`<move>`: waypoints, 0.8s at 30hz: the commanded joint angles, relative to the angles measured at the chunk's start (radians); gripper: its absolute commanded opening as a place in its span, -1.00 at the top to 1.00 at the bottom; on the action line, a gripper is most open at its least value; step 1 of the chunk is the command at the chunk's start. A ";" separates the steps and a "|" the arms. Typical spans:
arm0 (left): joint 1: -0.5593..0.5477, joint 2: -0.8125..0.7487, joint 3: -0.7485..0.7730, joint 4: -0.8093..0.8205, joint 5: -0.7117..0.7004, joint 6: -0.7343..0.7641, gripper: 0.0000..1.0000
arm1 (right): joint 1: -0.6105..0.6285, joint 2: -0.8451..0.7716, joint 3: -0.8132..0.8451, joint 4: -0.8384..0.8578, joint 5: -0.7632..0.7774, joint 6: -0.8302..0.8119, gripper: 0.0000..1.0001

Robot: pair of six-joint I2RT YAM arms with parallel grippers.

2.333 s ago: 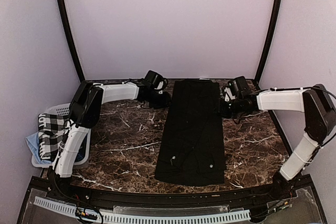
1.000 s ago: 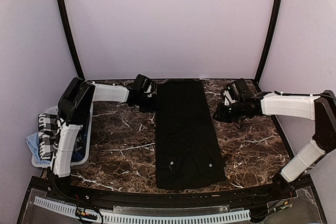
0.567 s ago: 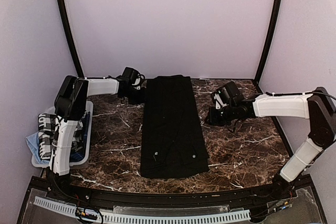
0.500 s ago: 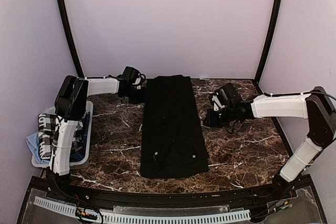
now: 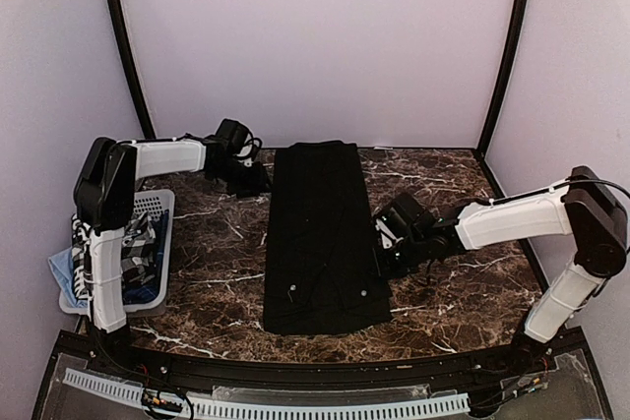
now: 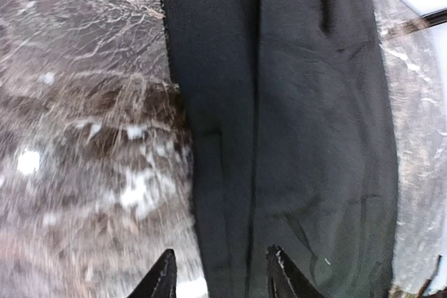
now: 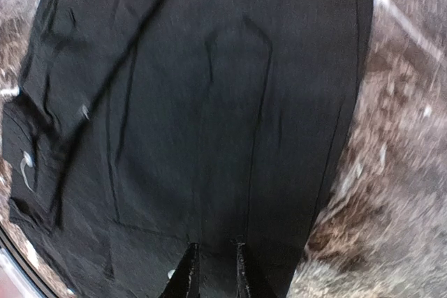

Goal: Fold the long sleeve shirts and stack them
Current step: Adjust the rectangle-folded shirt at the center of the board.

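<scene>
1. Top view. The black shirt (image 5: 320,243) lies as one narrow strip at the centre of the table (image 5: 217,272). Its long axis runs from the top of the frame to the bottom. The left gripper (image 5: 246,176) sits just beside the strip's upper left corner. The right gripper (image 5: 386,243) sits at its right edge, below the middle. You have an arm on either long side. The right one is nearer the strip's lower end, so it looks better placed if the next fold brings that end up. The white basket (image 5: 157,206) stands at the left edge, well apart.

2. Left wrist view. The left gripper (image 6: 220,277) has its fingers parted and nothing between them: released. The black shirt (image 6: 293,116) runs up the frame, and its left edge passes under the gap.

3. Right wrist view. The right gripper (image 7: 214,270) shows a narrow slit between its fingers, low over the black shirt (image 7: 209,102). You cannot tell whether any cloth is pinched.
</scene>
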 commanded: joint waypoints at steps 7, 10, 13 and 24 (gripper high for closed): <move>-0.015 -0.390 -0.477 0.149 0.214 -0.110 0.18 | 0.119 0.037 -0.076 0.003 0.017 0.099 0.67; -0.062 -0.453 -0.578 0.150 0.236 -0.110 0.17 | 0.165 0.061 -0.057 -0.013 0.015 0.111 0.67; -0.125 -0.484 -0.643 0.146 0.256 -0.113 0.18 | 0.196 0.068 -0.013 -0.074 0.057 0.109 0.66; -0.194 -0.609 -0.779 0.094 0.198 -0.152 0.17 | 0.229 -0.010 0.049 -0.235 0.143 0.124 0.20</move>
